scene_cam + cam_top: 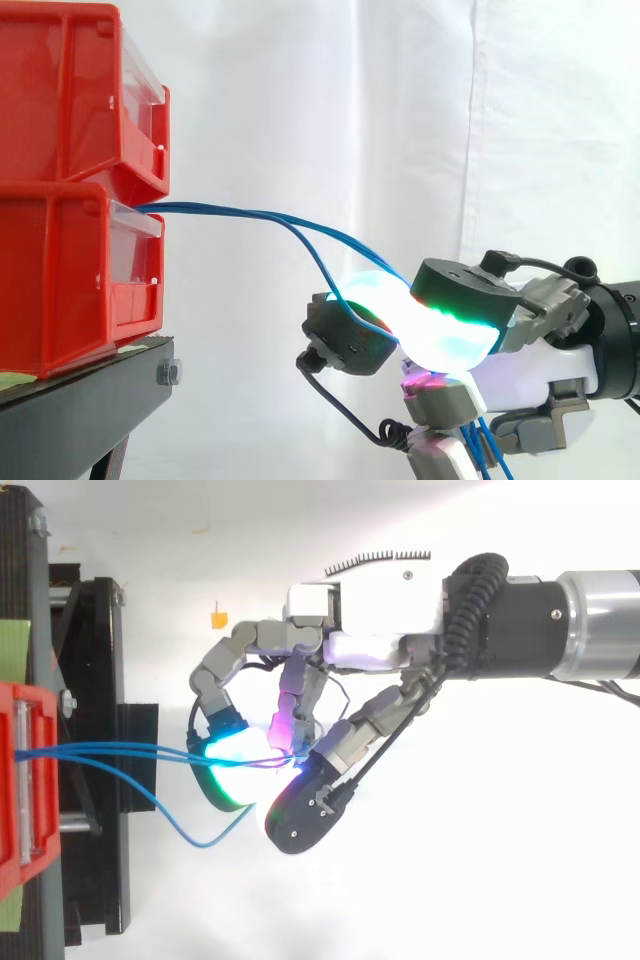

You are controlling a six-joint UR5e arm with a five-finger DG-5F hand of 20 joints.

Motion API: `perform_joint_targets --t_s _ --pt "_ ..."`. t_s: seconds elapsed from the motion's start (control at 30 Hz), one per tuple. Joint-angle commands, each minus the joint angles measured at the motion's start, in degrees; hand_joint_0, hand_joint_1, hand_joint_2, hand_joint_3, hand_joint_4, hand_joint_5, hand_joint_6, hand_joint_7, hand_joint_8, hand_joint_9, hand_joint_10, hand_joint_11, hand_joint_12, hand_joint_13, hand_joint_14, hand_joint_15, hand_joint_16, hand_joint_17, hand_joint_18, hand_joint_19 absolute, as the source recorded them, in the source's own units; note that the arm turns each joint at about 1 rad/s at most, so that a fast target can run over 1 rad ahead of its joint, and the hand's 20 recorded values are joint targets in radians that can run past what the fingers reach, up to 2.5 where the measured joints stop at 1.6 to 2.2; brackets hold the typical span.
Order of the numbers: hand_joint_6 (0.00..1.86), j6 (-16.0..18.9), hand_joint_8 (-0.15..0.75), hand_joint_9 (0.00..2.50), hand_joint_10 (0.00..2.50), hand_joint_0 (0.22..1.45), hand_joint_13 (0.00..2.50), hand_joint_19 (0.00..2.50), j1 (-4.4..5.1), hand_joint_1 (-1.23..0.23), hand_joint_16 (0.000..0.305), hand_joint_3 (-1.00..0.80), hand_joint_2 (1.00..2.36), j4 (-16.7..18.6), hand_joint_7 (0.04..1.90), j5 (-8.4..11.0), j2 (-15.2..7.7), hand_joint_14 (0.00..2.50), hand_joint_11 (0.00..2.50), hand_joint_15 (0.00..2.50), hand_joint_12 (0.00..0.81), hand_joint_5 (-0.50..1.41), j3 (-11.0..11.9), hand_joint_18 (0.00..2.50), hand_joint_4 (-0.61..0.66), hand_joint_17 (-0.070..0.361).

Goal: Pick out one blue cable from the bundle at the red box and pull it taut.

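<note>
Thin blue cables (pixel 250 216) come out of the lower red box (pixel 75 275) and run right and downward into my hand (pixel 540 350). From above, the blue cables (pixel 120 748) run nearly straight from the red box (pixel 25 780) to the glowing fingertips (pixel 235 755), while one strand sags in a loop (pixel 190 835) below them. My hand (pixel 370 630) has its fingers curled, pinching the cables between glowing pads. Loose cable ends (pixel 485 450) hang down below the hand.
A second red box (pixel 70 95) is stacked on the lower one. Both sit on a black stand (pixel 80 400) at the left. A white curtain fills the background. The arm (pixel 570 625) enters from the right.
</note>
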Motion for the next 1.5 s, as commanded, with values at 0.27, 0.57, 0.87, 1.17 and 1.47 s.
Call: perform_joint_targets --t_s 0.27,0.57,0.87,1.17,1.47 --pt "0.94 0.0 0.23 1.15 0.02 0.69 1.07 0.58 0.0 -0.97 0.047 -0.5 1.0 -0.1 0.99 0.14 0.0 0.02 0.67 0.57 0.351 -0.13 0.0 0.98 -0.16 0.106" --pt "0.9 0.0 0.253 1.16 0.02 0.55 1.08 0.6 0.09 -0.95 0.049 -0.5 1.0 -0.1 0.96 0.14 0.1 0.02 0.66 0.58 0.366 -0.12 0.3 0.99 -0.05 0.111" --pt "0.88 0.0 0.275 1.22 0.02 0.53 1.11 0.61 0.0 -0.88 0.051 -0.5 1.0 -0.1 0.98 0.14 0.1 0.02 0.67 0.57 0.378 -0.11 0.7 1.02 -0.02 0.115" --pt "0.87 -0.1 0.284 1.24 0.02 0.49 1.14 0.61 0.09 -0.8 0.054 -0.5 1.0 -0.1 0.95 -0.13 0.1 0.02 0.65 0.57 0.393 -0.1 1.1 1.06 0.0 0.121" --pt "0.85 -0.2 0.3 1.32 0.02 0.48 1.21 0.62 -0.18 -0.61 0.054 -0.5 1.0 -0.8 0.92 -0.21 0.1 0.02 0.65 0.58 0.383 -0.09 1.1 1.1 0.04 0.122"
